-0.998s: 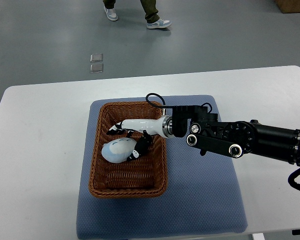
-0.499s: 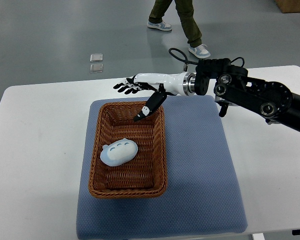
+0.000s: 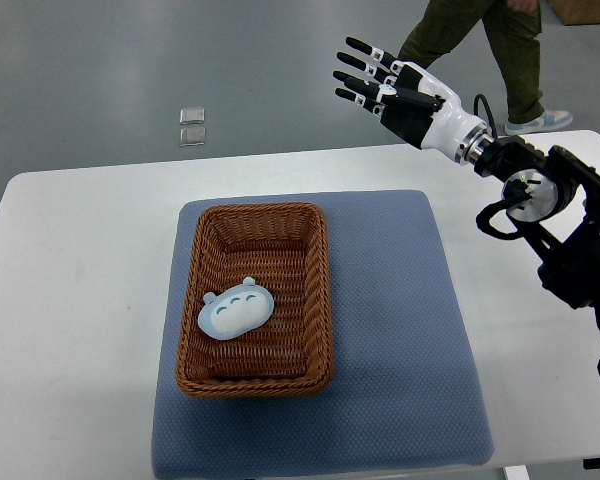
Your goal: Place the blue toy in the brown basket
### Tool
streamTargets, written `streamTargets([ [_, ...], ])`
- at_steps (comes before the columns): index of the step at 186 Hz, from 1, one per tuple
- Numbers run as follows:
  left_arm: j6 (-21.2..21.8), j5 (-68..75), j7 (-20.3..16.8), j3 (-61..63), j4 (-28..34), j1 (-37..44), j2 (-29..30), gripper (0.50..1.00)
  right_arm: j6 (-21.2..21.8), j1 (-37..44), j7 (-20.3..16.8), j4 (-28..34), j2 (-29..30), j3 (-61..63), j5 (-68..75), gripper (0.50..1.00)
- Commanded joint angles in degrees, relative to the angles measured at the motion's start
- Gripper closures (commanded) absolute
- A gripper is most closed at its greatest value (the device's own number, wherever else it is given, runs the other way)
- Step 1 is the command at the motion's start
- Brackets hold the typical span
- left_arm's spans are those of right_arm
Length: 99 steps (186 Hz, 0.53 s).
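A pale blue plush toy (image 3: 236,311) with small ears lies inside the brown wicker basket (image 3: 320,290), toward its left wall. The basket stands on a blue-grey mat (image 3: 400,330). My right hand (image 3: 378,80) is raised high beyond the table's far edge, well away from the basket, with its fingers (image 3: 358,46) spread and holding nothing. Its arm (image 3: 540,200) comes in from the right edge. The left arm does not show.
The mat lies on a white table (image 3: 70,300). A person's legs (image 3: 480,40) in olive trousers and light shoes cross the floor behind the table, close behind my raised hand. Two small square plates (image 3: 192,125) sit in the floor.
My right hand let go of the toy, pulled out of the basket and rose up and to the right past the table's far edge. The person walked from left to right.
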Motion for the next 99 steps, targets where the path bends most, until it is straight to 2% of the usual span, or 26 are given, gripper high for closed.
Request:
streamTargets([
  [1,0.0,0.0,0.0,0.1,-0.1,0.0,0.0,0.5,0.0,-3.7,0.0,-2.6,2.2,2.4,5.4,0.591],
  [49,0.0,0.0,0.0,0.1,0.0,0.0,0.0,0.5,0.3,-8.4,0.2,-6.3,4.3,2.8,9.8,0.591],
  [76,0.0,0.0,0.0,0.1,0.0,0.0,0.0,0.5,0.3,-8.7,2.9,-6.6,4.8,2.8,9.9,0.591],
  [99,0.0,0.0,0.0,0.1,0.0,0.0,0.0,0.5,0.3,-8.7,3.1,-6.8,4.8,2.8,9.9,0.591],
])
